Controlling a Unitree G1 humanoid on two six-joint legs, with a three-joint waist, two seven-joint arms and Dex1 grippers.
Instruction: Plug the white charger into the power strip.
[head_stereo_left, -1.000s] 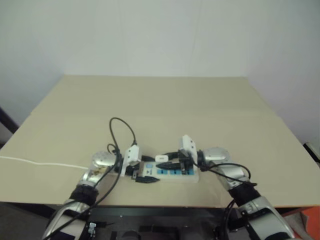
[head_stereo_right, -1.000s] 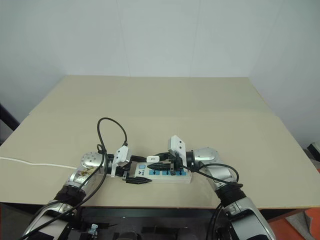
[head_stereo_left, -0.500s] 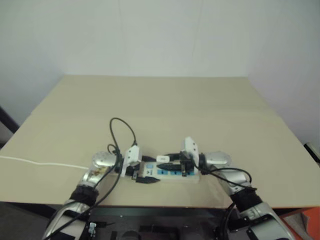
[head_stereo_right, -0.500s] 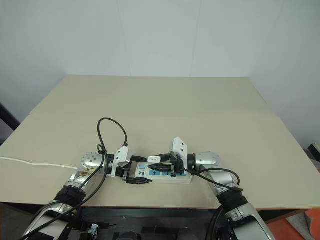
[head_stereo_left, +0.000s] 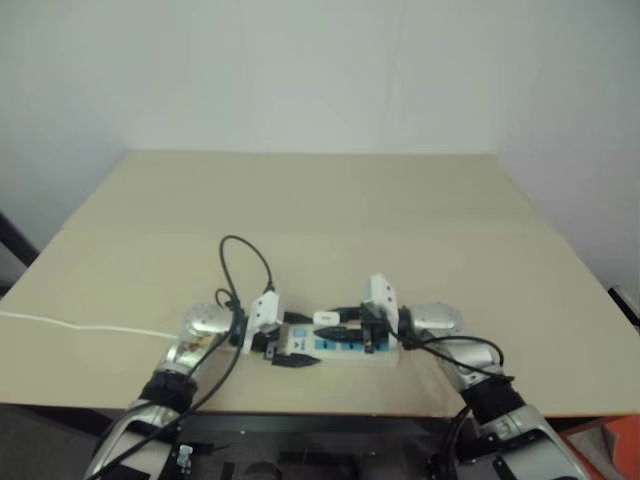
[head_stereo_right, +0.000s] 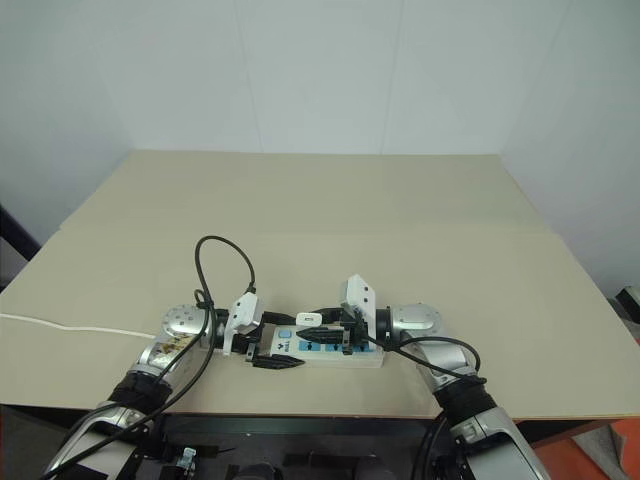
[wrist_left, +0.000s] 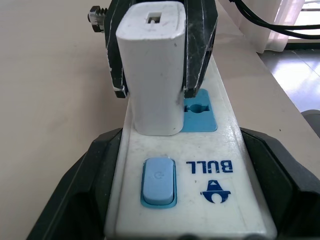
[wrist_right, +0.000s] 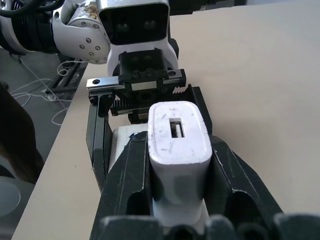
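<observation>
Tan table (head_stereo_right: 400, 200): white charger (wrist_left: 152, 70) upright on power strip (wrist_left: 220, 150), between right gripper (wrist_right: 177, 150) fingers.

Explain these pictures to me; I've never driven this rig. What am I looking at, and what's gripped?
It's a humanoid robot with two arms, each ending in a two-fingered gripper. The two wide pictures come from its head, looking down at a tan table; the close-ups come from wrist cameras. On the table lies the power strip. The left gripper clamps its switch end. The right gripper pinches the white charger, which stands upright on the socket beside the switch.
</observation>
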